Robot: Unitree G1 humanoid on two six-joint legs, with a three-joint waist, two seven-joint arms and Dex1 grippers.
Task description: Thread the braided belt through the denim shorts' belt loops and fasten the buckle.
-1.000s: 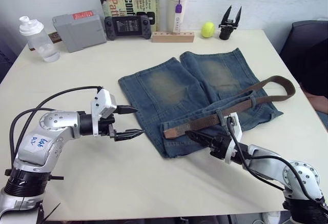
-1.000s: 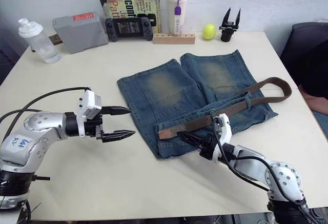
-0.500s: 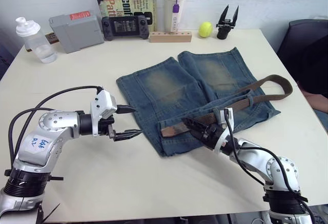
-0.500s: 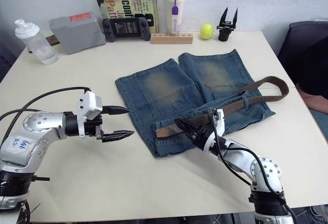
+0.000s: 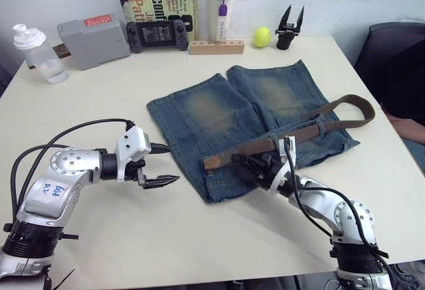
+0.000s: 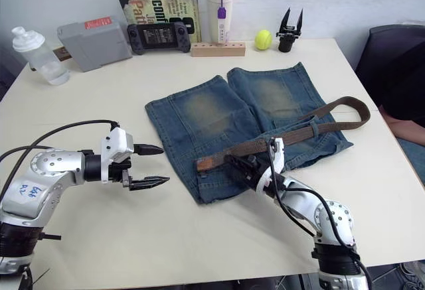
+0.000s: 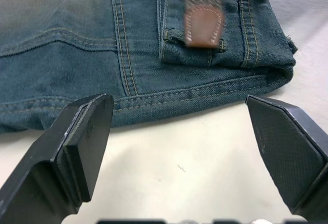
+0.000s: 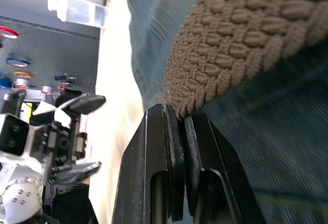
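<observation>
Denim shorts (image 5: 255, 121) lie flat in the middle of the pale counter (image 5: 199, 237), legs pointing to the far side and waistband toward the near edge. Across the waistband runs the braided belt (image 5: 285, 139), its tan end (image 7: 204, 25) resting on the denim near the shorts' left near corner, while the rest slants to the right, passes under a belt loop (image 5: 319, 128) and curls back in a loop that reaches past the shorts' right edge onto the counter. The right claw (image 5: 255, 168) sits on the waistband just right of that tan end; in the right wrist view its fingers (image 8: 174, 162) are pressed together with the woven strap touching their tips, so it appears to be pinching the belt. The left claw (image 5: 161, 165) hovers over bare counter just left of the shorts, its fingers (image 7: 82, 142) spread wide and holding nothing. Along the far edge stand a grey box (image 5: 91, 32), a book (image 5: 157, 1), a game controller (image 5: 157, 34), a white tumbler (image 5: 218, 9), a clear bottle (image 5: 38, 52), a wooden block (image 5: 216, 46), a spare black claw (image 5: 288, 29) and a yellow ball (image 5: 261, 36).
</observation>
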